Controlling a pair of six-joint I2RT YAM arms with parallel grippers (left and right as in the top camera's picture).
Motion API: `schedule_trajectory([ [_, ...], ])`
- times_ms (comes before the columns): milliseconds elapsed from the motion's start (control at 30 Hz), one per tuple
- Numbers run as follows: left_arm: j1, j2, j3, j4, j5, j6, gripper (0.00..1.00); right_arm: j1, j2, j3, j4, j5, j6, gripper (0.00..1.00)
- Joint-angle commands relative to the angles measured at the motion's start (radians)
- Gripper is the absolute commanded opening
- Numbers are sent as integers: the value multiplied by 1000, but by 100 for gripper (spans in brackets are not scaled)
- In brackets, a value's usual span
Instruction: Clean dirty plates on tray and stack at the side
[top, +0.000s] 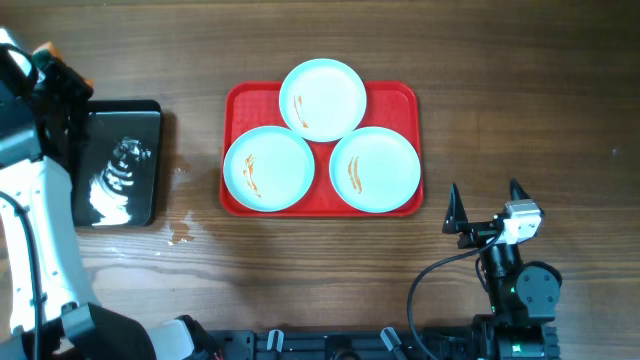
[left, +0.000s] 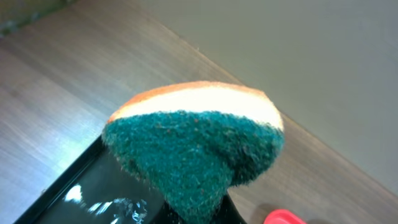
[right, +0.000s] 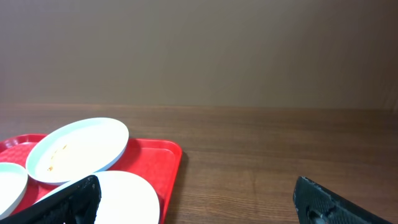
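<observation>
1. Overhead we get soft, even light, the dirty plates sharp, barely any shadows on the table.
2. We spot white glare on the black tray.
3. Our left wrist shot is fairly clear, the sponge in focus.
4. Right wrist looks dimmer.

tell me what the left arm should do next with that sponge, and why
Probably carry the sponge to the right, from over the black tray toward the left plate on the red tray, which is the closest one. The left arm has the sponge gripped, all three plates show orange-brown streaks, and none is stacked at the side yet, so scrubbing looks like the next step.
</observation>
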Motion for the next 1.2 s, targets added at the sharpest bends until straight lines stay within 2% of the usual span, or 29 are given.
schedule_trajectory([
  [0, -17, 200, -98, -6, 14, -6, 4, -6, -6, -1, 3, 14, -13, 100],
  [100, -16, 212, -80, -25, 131, -6, 4, -6, -6, -1, 3, 14, -13, 100],
  [233, -18, 99, -25, -58, 261, -42, 4, -6, -6, -1, 3, 14, -12, 100],
  [400, -39, -87, 5, -54, 248, -82, 4, -6, -6, -1, 3, 14, -13, 100],
  [533, -107, -119, 4, -164, 237, -82, 4, -6, -6, -1, 3, 14, -13, 100],
  [700, -288, -59, 2, -317, 243, -87, 4, -6, -6, -1, 3, 14, -13, 100],
  [867, -531, 20, 2, -325, 229, -146, 4, -6, -6, -1, 3, 14, -13, 100],
  [900, -565, 35, 2, -318, 211, -147, 4, -6, -6, -1, 3, 14, -13, 100],
  [967, -676, 105, 2, -308, 77, -169, 4, -6, -6, -1, 3, 14, -13, 100],
  [1167, -760, 243, 2, -302, 55, -221, 4, -6, -6, -1, 9, 8, -4, 100],
])
